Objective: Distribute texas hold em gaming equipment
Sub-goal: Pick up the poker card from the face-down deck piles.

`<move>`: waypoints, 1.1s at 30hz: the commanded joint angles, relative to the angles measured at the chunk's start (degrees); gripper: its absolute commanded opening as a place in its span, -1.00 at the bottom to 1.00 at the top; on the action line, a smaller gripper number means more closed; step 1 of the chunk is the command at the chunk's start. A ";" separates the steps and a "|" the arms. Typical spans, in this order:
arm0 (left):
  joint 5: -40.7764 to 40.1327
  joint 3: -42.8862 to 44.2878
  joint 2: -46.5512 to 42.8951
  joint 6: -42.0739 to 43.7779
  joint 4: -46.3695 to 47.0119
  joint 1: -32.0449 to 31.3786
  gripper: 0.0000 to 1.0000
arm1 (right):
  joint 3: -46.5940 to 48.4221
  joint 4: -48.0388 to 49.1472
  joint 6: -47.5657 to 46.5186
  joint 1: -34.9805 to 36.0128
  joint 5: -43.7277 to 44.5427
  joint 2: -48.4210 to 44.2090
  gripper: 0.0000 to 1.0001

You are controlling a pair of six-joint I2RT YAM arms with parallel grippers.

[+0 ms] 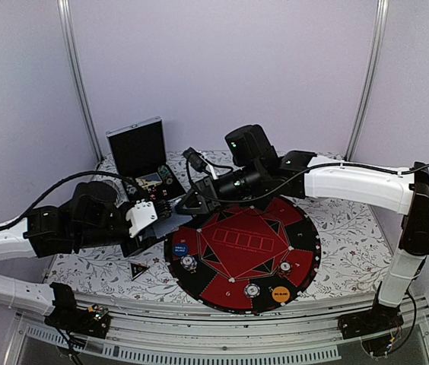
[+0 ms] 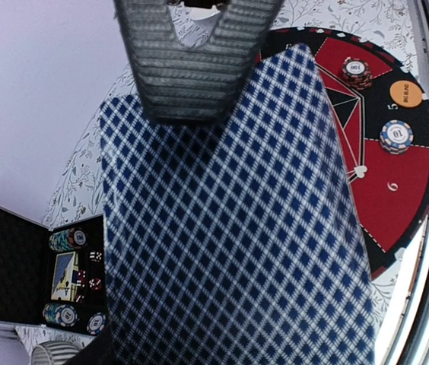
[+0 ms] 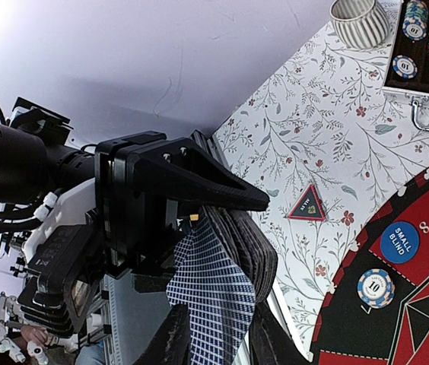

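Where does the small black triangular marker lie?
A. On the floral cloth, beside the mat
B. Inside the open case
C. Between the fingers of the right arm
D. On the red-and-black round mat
A: the triangular marker lies flat on the floral cloth, just left of the round mat and apart from the case.

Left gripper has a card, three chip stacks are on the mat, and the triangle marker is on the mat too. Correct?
No. The triangle marker lies on the floral cloth, left of the mat, not on it; the top view shows that. The left gripper does hold a card, and three chip stacks are on the mat.
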 commanded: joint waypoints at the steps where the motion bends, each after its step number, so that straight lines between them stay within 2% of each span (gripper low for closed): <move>1: 0.08 0.92 0.06 -0.86 1.21 1.24 0.13 | -0.47 1.20 0.73 -0.15 -0.71 1.35 -0.43; 5: 0.20 0.85 0.05 -0.95 1.21 1.42 0.13 | -0.48 1.25 0.72 -0.15 -1.18 1.84 -0.47; 9: 0.32 0.75 0.02 -1.01 1.13 1.56 0.13 | -0.31 1.16 0.63 -0.22 -1.31 1.71 -0.83; 11: 0.26 0.66 -0.04 -1.04 1.11 1.65 0.13 | -0.30 1.07 0.56 -0.32 -1.01 1.36 -0.93; 33: -0.29 -2.86 -1.55 -3.57 1.42 2.30 0.12 | 0.73 -2.44 -2.63 -1.93 4.71 -4.58 -0.96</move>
